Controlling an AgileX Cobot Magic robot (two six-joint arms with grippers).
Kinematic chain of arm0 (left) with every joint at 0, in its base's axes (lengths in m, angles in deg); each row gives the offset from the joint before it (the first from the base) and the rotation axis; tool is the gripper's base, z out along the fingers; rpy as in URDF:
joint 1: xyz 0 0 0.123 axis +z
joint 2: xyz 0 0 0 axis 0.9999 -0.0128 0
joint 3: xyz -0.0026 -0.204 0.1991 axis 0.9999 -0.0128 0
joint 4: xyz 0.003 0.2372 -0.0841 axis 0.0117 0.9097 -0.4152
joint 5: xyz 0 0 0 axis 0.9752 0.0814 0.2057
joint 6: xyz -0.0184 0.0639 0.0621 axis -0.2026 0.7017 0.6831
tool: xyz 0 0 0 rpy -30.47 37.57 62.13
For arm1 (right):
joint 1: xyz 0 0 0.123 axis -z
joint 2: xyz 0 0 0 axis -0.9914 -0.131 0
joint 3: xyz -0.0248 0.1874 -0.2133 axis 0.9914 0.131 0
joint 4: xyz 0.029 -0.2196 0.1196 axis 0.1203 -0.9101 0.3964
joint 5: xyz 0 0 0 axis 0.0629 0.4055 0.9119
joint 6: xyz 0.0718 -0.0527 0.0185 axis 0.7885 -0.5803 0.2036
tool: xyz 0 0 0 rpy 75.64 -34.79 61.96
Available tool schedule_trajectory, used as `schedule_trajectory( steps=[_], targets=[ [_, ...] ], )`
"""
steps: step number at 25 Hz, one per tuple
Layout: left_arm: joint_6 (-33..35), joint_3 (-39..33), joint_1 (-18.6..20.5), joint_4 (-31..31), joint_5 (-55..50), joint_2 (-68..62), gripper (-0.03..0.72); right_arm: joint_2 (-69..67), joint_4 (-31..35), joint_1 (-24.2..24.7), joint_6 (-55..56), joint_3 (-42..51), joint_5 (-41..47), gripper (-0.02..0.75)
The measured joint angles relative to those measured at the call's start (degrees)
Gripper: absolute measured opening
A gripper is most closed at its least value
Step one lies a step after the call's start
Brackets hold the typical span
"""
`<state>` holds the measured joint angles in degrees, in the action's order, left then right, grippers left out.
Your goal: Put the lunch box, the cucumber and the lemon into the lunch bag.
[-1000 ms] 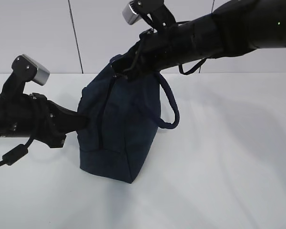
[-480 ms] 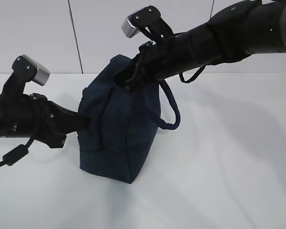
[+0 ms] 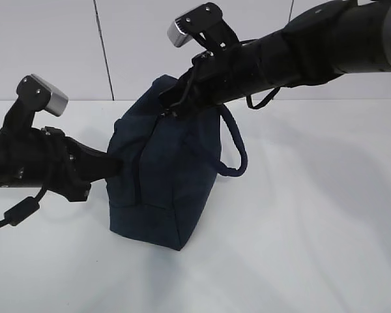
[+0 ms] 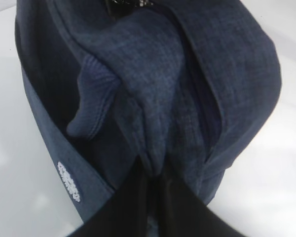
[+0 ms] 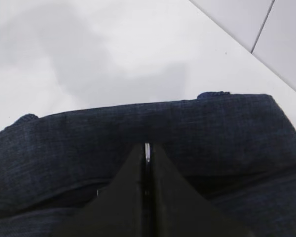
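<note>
The lunch bag point(image 3: 163, 169) stands on your table point(image 3: 313, 228), left gripper point(image 4: 153, 170) pinching its end fabric while the right gripper point(image 5: 147, 157), clamped on the silver zipper pull point(image 5: 147, 150), has drawn back along the top, nearing closure.

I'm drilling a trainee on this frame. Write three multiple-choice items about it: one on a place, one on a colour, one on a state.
1. Where does the right claw sit?
A. at the top seam of the lunch bag
B. flat on the table
C. under the bag

2. What colour is the bag's fabric?
A. red
B. dark navy
C. yellow

3. How do the left claw's jaws stand?
A. wide open above the bag
B. shut, pinching a fold of fabric on the bag's side
C. shut on a lemon

Key: 1 A, the exterior view shows it at the bag's top edge; 2 B, all views show navy cloth; 3 B, the left wrist view shows fabric bunched between closed jaws.
</note>
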<state>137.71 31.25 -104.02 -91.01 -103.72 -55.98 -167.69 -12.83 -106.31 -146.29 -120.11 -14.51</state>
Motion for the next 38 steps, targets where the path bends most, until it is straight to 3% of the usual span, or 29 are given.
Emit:
schedule_trajectory(
  steps=[9,20,29,38],
  targets=[
    [0.3,0.0,0.0,0.2,-0.1,0.0,-0.005,0.0,5.9,0.0,-5.6,0.0,-3.9,0.008],
    [0.9,0.0,0.0,0.6,-0.3,0.0,-0.005,-0.4,7.4,0.0,-8.2,-0.4,-8.8,0.008],
    [1.2,0.0,0.0,1.3,-0.3,0.0,-0.005,-4.8,9.1,0.5,-8.7,-6.4,-9.8,0.008],
    [1.6,0.0,0.0,1.5,-0.6,0.0,-0.005,-5.8,16.0,5.8,-8.7,-7.5,-5.9,0.008]
  ],
)
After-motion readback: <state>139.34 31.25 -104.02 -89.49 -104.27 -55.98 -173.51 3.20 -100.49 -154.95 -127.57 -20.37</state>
